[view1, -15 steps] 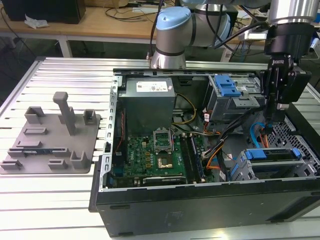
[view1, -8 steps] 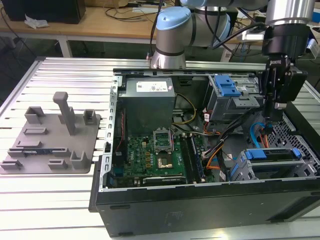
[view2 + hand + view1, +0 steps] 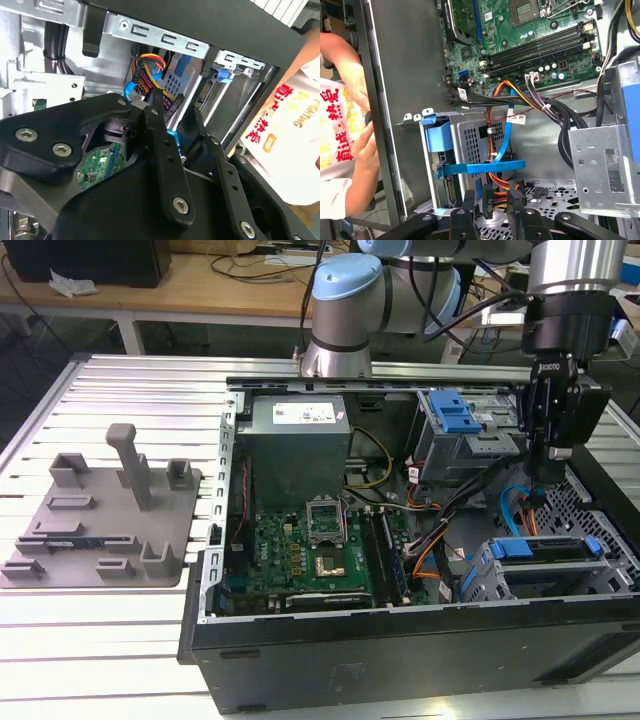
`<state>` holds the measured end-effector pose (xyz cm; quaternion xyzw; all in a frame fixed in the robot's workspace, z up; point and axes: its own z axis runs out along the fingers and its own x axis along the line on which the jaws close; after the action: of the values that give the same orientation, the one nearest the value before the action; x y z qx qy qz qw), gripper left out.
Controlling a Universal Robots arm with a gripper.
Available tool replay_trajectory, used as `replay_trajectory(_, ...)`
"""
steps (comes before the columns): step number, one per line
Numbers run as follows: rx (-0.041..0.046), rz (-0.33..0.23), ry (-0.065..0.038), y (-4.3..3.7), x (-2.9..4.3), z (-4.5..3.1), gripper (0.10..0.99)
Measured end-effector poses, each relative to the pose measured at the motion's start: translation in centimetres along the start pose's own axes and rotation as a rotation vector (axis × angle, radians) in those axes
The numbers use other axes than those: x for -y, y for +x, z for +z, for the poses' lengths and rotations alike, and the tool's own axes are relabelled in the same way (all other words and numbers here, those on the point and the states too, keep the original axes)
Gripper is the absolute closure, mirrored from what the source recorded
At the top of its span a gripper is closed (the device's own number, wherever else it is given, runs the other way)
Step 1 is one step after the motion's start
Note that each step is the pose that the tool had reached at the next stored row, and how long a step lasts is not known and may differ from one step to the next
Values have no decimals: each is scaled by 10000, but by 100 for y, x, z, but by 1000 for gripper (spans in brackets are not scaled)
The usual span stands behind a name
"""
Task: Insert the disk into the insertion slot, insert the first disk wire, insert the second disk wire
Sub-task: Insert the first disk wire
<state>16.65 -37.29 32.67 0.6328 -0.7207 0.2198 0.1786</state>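
1. Slatted metal table (image 3: 60, 650): a grey fixture plate (image 3: 100, 530) lies at the exterior view's left, well apart from the open computer case (image 3: 400, 650).
2. White label (image 3: 300, 412) on the power supply (image 3: 290, 465); its print cannot be made out.
3. Gripper (image 3: 538, 495) hangs among crowded cables with its jaws partly closed, seemingly straddling a black wire connector (image 3: 488, 196).
4. Disk (image 3: 545, 548) sits inside the insertion slot (image 3: 488, 585), near the case's right wall.

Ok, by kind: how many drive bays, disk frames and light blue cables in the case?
Grey metal drive bays: 2, boxy perforated cage, taller bay with blue latch
Bright blue plastic disk frames: 1
Light blue flat cables: 1
Total: 4
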Motion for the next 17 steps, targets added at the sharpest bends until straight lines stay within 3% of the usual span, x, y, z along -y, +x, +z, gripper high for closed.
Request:
replay_trajectory(3,6,52,40,-1,-13,4,702)
replay_trajectory(17,0,127,15,16,-14,18,702)
